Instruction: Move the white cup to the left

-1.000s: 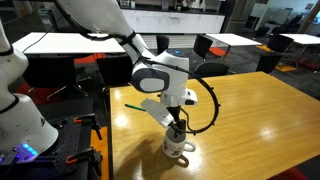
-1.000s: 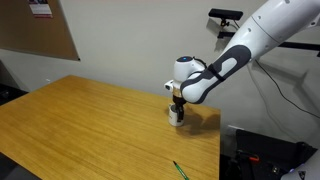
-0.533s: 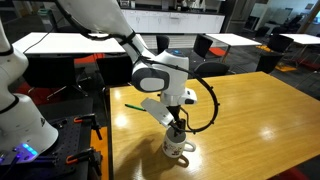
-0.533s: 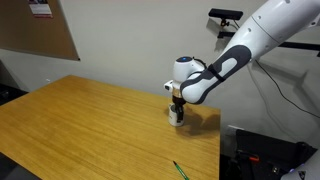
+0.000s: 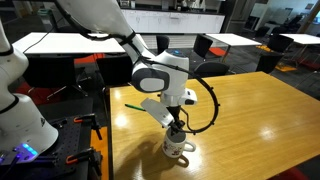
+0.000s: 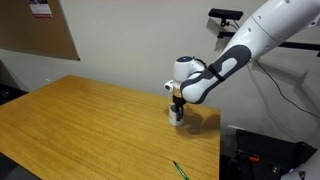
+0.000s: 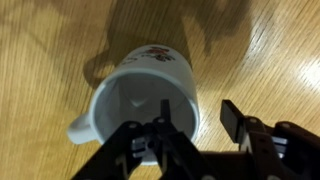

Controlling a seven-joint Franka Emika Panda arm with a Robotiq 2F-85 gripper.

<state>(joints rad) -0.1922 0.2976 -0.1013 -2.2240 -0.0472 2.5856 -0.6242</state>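
I'm seeing overhead light glaring off the worktop [image 5: 262, 105] near its far edge in an exterior view. In the wrist view the gripper [image 7: 195, 125] is reading dark and blurred, and soft shadows are falling beyond the white cup [image 7: 140, 95].

Wooden table [image 5: 250, 120], white cup [image 5: 178, 148] upright on it, green pen [image 6: 180, 170] apart

Exterior views high, opposite sides, sharing table [image 5: 250, 110] [image 6: 90, 120], wrist view close above white cup [image 7: 135, 90]

Open glossy brown wooden tabletop [image 5: 250, 110] all around the small white ceramic mug [image 5: 178, 149]; thin green pen [image 5: 135, 103] well apart.
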